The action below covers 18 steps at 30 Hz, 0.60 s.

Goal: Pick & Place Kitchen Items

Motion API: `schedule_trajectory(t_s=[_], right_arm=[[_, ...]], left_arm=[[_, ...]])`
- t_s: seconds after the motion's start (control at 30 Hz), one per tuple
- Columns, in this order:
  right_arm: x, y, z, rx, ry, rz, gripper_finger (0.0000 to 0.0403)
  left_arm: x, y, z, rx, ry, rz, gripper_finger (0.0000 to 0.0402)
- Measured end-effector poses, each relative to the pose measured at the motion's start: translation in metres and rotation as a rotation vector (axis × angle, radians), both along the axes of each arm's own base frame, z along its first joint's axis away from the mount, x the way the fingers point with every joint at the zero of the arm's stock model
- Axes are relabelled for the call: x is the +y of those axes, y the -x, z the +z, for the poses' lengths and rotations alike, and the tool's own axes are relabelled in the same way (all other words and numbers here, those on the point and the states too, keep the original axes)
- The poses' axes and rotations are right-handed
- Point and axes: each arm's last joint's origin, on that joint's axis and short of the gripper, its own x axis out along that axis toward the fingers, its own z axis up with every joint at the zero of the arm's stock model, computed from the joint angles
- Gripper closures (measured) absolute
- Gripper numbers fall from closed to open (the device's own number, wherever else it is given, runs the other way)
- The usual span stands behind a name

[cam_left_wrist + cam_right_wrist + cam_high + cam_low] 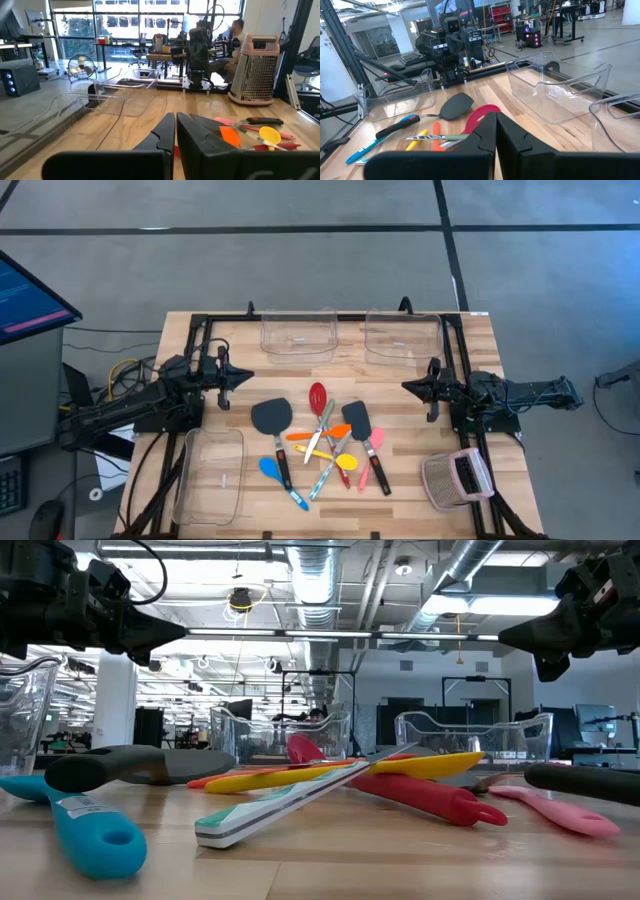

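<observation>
Utensils lying in a loose heap at the middle of the wooden table (400,380), midway between both arms. Left gripper (238,375) hovering above the table at the left side, fingers pressed together and holding nothing; right gripper (412,386) hovering opposite at the right, fingers likewise together and empty.

High view, showing the full layout: black turner (272,420) at the heap's left, second black turner (359,420) at its right, red slotted spoon (318,396) at the far end, blue spoon (272,470) nearest the front edge, pink spatula beside the second turner, yellow spoon (345,461) and orange spatula (312,434) in the middle, pale silvery cutlery (320,435) lying over them.

Low view, adding what overhead hides: handles stacking and overlapping, both grippers hanging well clear of the tabletop.

Left wrist view, revealing the grey mesh grater with pink trim (258,67) standing upright and a person (239,30) seated beyond the table.

Containers: two clear bins (298,333) (403,335) along the far edge and a third clear bin (212,475) at front left, all showing nothing inside.
</observation>
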Motion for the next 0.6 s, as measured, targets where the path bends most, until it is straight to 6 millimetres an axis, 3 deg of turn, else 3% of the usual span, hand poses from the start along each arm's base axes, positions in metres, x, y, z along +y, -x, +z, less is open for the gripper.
schedule_trajectory(t_s=[0.6], right_arm=[[0.0000,0.0000,0.0000,0.000,0.000,0.000,0.0403]], left_arm=[[0.0001,0.0000,0.0009,-0.008,-0.004,0.004,0.0394]])
